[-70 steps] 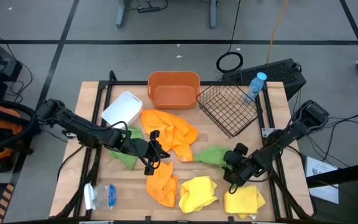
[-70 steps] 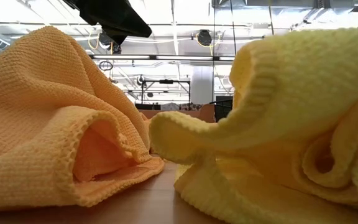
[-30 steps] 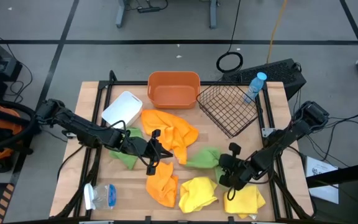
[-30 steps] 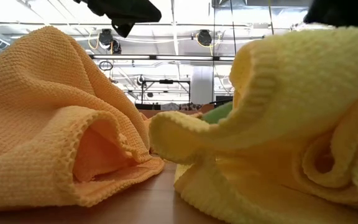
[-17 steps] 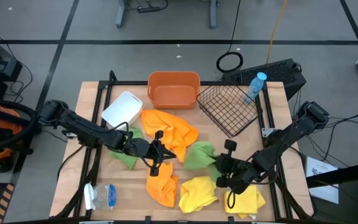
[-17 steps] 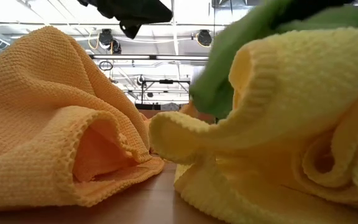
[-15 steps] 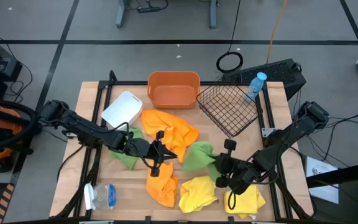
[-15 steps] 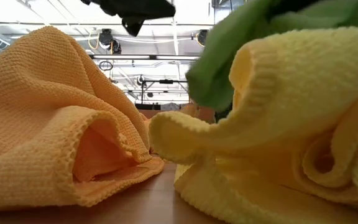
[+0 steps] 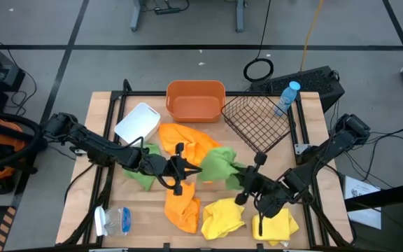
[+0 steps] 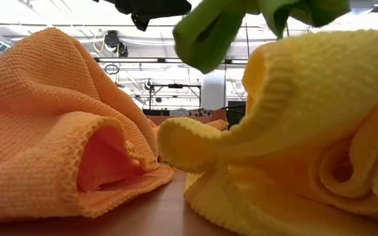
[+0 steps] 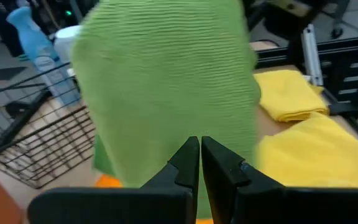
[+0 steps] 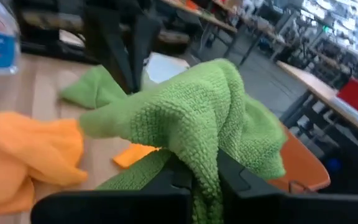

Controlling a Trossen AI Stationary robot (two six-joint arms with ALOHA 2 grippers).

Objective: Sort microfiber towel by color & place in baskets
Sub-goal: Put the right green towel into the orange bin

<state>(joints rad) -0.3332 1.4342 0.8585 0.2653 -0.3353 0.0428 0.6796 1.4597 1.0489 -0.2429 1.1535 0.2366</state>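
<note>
Right gripper [image 9: 245,187]: clamped on a green towel [image 9: 219,165], lifted clear of the counter [image 9: 313,133]; the waffle-knit cloth drapes over both fingers, just in front of the wire basket [image 9: 259,122].
Left gripper [image 9: 180,173]: fingers pressed together, holding nothing, just left of the hanging green towel.
Second green towel [image 9: 141,176]: crumpled flat under the left arm, in front of the white tub [image 9: 138,122].
Orange towels: a big rumpled one [image 9: 186,141] in front of the orange tub [image 9: 195,100]; a folded one [image 9: 181,209] nearer the counter's front edge.
Yellow towels: two soft, ribbed heaps, one [image 9: 223,215] at the front edge, the other [image 9: 277,226] just right of it, below the right gripper.
Baskets: orange tub rectangular, smooth plastic; wire basket black, open mesh, tilted; white tub rounded; all along the back edge, all without cloth.
Open room: bare wood right of the wire basket.
Bottles: a blue-capped one [image 9: 286,96] touching the wire basket's right corner; another clear one [image 9: 114,220] lying at the front left corner.
</note>
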